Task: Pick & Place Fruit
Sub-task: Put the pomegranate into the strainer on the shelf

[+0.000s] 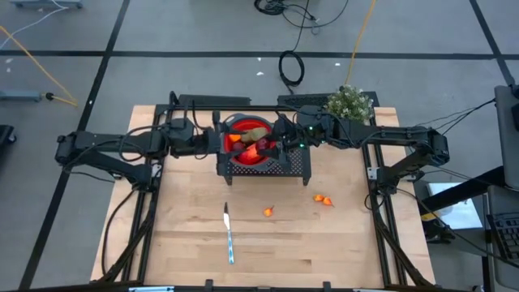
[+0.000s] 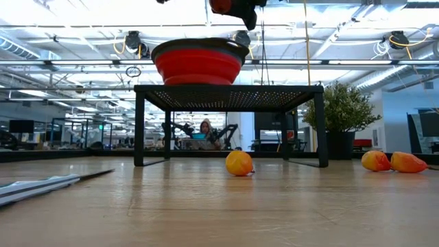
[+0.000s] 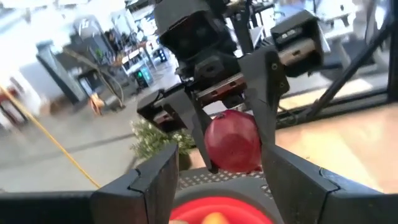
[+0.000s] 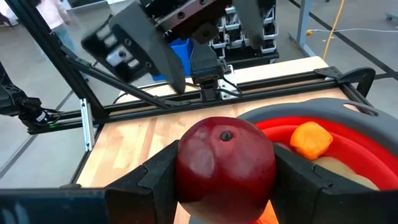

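Fruit in hand: red apple [image 4: 225,163], clamped between the right gripper [image 1: 272,147]'s two fingers, hanging over the red bowl [image 1: 235,126] just above centre of the high view.
Fruit already in bowl: orange piece [image 4: 310,139] and a pale yellowish one beside it; brown-green kiwi-like piece [image 1: 252,130] toward the bowl's upper side.
Fruit still on table: one orange piece [image 1: 268,212] below centre, two more [image 1: 323,199] to its right, well apart from the bowl.
Bowl's seat: on a black mesh stand [image 2: 230,96], raised off the wooden table [image 1: 186,227].
Left gripper [image 1: 209,139]: fingers parted, nothing between them, hovering just left of the bowl, facing the apple.
Knife [image 1: 229,234]: lower centre, untouched.
Step, judged: handing the apple over to the left gripper.
Next move, judged: closing of the left fingers on the apple; then a parting of the right fingers.
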Controlling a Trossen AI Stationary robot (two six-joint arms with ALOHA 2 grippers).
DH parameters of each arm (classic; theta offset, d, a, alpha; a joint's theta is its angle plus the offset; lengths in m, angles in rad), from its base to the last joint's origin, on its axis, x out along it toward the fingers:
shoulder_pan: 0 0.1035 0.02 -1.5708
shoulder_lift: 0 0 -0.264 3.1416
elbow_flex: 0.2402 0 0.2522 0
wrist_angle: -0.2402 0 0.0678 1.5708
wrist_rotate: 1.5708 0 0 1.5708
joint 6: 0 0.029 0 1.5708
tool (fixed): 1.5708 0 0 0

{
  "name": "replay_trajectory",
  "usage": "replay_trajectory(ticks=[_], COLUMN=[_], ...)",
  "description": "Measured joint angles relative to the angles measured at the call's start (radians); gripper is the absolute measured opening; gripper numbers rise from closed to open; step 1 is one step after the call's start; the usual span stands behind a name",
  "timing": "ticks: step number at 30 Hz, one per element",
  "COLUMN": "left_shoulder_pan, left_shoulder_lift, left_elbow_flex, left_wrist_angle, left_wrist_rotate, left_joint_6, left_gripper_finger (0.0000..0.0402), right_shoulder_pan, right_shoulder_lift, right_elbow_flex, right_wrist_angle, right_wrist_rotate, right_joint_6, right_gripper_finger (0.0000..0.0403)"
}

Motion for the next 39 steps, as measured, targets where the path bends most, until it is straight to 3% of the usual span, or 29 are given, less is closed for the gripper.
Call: replay_trajectory(ticks=[7, 13, 18, 26, 39], left_shoulder_pan=[0.054, 0.138, 0.188, 0.223, 0.223], left_shoulder_lift=[0.000, 0.000, 0.021, 0.086, 0.157], left_elbow_flex=[0.000, 0.000, 0.000, 0.000, 0.000], left_wrist_angle=[0.034, 0.035, 0.028, 0.077, 0.207], left_wrist_rotate=[0.019, 0.175, 0.273, 0.370, 0.421], left_joint_6=[-0.398, -0.806, -0.993, -1.093, -1.079], left_gripper_finger=[0.0230, 0.0230, 0.0230, 0.0235, 0.0311], right_shoulder_pan=[0.005, 0.016, 0.026, 0.029, 0.029], right_shoulder_lift=[0.000, 0.000, 0.000, 0.000, 0.000], right_elbow_flex=[0.000, 0.000, 0.000, 0.000, 0.000], right_wrist_angle=[0.004, 0.011, 0.049, 0.063, 0.051], right_wrist_rotate=[0.057, 0.115, 0.138, 0.139, 0.134], right_joint_6=[-0.067, -0.124, -0.134, -0.126, -0.070], right_gripper_finger=[0.0187, 0.0186, 0.0188, 0.0186, 0.0188])
